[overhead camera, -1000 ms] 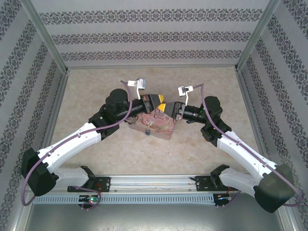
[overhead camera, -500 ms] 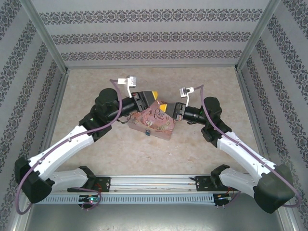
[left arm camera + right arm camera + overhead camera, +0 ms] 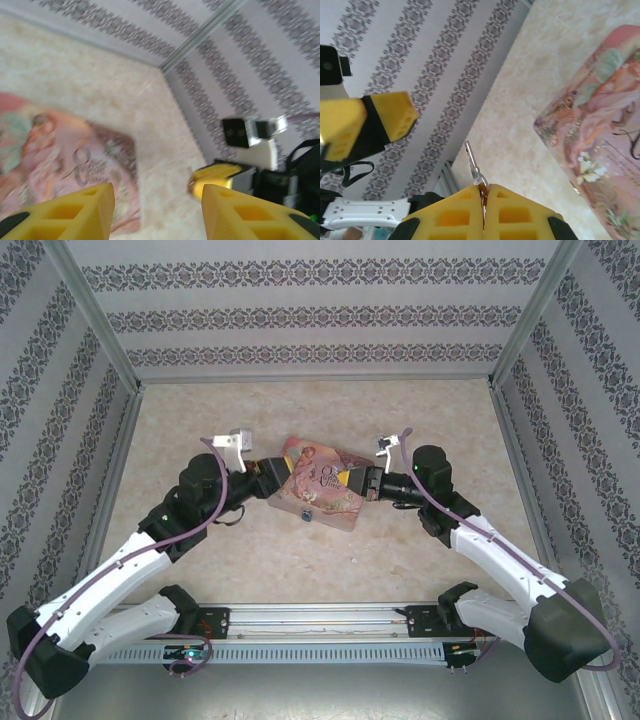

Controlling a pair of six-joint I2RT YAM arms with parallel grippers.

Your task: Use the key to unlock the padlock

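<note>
We see beige tabletop (image 3: 200, 420) with pink tin (image 3: 322, 490) lying flat on it. At tin's far left corner we note left claw (image 3: 156, 194), its yellow fingers clearly apart, nothing between them. At tin's right edge sits right claw (image 3: 484, 189), facing across tin, fingers pressed together on key. Small blue padlock (image 3: 306, 512) is at tin's near edge, touching it. Thin silvery key (image 3: 472, 161) pokes out from right claw tips, beside tin's corner, not touching tin.
</note>
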